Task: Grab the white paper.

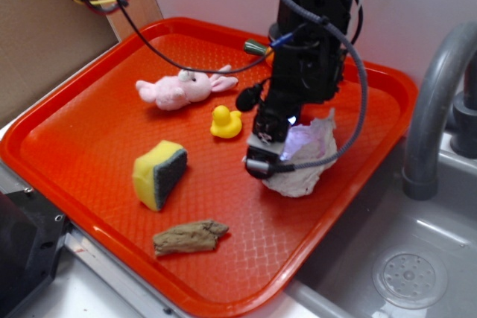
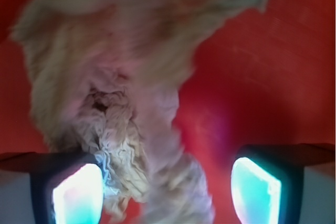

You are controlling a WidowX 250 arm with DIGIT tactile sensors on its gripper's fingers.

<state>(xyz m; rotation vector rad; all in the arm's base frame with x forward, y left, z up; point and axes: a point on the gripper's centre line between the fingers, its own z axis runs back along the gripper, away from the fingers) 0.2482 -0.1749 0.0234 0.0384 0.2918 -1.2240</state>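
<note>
The white paper (image 1: 309,158) lies as a crumpled wad on the orange tray (image 1: 89,109), right of the frame's centre in the exterior view and close to the tray's right-hand rim. The hand (image 1: 262,156) sits low at the paper's left side, its dark body covering part of the wad; a light on it throws a pale glow over the creases.

In the wrist view the paper (image 2: 131,103) fills most of the frame, blurred, with a twisted tail running down between the two fingers (image 2: 76,192). The fingers stand spread, one at the lower left and one at the lower right. The left finger touches or nearly touches the paper's edge; the right one stands apart from it, with bare red tray between. The hand is not pinching anything.

Elsewhere on the tray in the exterior view, a yellow duck (image 1: 225,122) stands just left of the hand. A pink plush bunny (image 1: 182,88) lies further to the upper left. A yellow sponge (image 1: 159,173) with a dark grey face rests at the centre left, and a brown, bark-like piece (image 1: 189,237) lies below it near the tray's front rim. At the right of the frame a grey faucet (image 1: 432,102) arches over a sink (image 1: 406,273).
</note>
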